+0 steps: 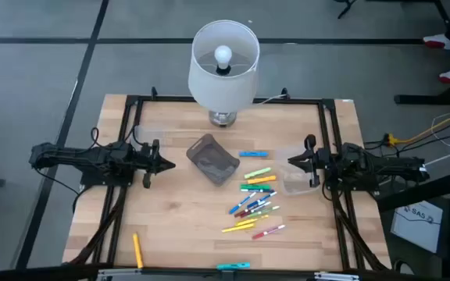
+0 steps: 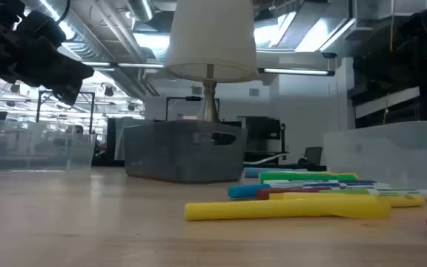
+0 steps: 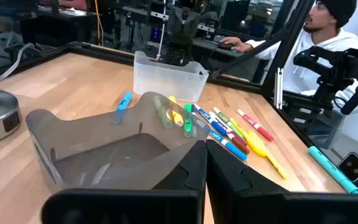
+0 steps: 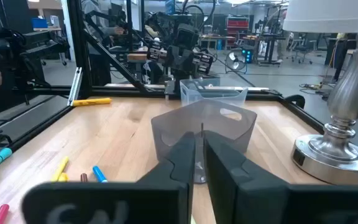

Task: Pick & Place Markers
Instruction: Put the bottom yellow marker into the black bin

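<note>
From above, we see the markers (image 1: 256, 195) lying loose in a cluster on the wooden surface (image 1: 170, 226), right of the grey bin (image 1: 212, 159), with an orange marker (image 1: 137, 250) apart near the front left and a cyan marker (image 1: 233, 266) at the front edge. Nothing looks sorted yet, so we judge the task barely begun. The left gripper (image 1: 167, 164) and right gripper (image 1: 294, 160) hover at either side, both empty.

At table height, a yellow marker (image 2: 288, 209) lies nearest, with the bin behind.

From the left wrist, we see the fingers (image 3: 194, 168) pressed together, holding nothing.

From the right wrist, the fingers (image 4: 185, 155) stand nearly closed, with only a thin slit between them and nothing gripped.
</note>
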Motion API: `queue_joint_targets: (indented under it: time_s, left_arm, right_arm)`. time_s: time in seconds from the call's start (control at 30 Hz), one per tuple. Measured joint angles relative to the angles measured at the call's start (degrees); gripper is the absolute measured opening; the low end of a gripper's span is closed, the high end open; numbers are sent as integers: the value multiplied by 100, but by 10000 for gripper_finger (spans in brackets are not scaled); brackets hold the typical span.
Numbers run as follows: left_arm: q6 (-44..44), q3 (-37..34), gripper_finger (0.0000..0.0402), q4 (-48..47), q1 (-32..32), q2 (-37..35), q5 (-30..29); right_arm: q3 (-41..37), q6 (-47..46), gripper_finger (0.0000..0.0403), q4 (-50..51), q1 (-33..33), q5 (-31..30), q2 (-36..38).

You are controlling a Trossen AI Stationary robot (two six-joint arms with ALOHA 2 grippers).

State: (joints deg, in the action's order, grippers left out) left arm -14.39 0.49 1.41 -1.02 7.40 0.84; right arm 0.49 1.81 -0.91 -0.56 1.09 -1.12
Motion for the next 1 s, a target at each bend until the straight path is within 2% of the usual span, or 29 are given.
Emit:
queue_joint_targets:
  time_s: [0.5, 0.63, 0.73, 0.9, 1.0]
  left_arm:
    - [5, 4, 1, -64, -2, 0, -3]
    - [-195, 2, 1, 250, -2, 0, 110]
    - [-188, 2, 1, 897, -2, 0, 438]
    - [60, 2, 10, 1992, -111, 0, 1392]
    - [272, 2, 27, 2306, -324, -1, 1501]
  right_arm:
    - [0, -1, 35, 0, 0, 1, 2]
    - [0, 0, 35, 0, -2, 1, 0]
    - [-1, -1, 35, 0, 0, 1, 0]
    - [-1, 0, 35, 0, 0, -1, 1]
    - [0, 0, 35, 0, -2, 1, 1]
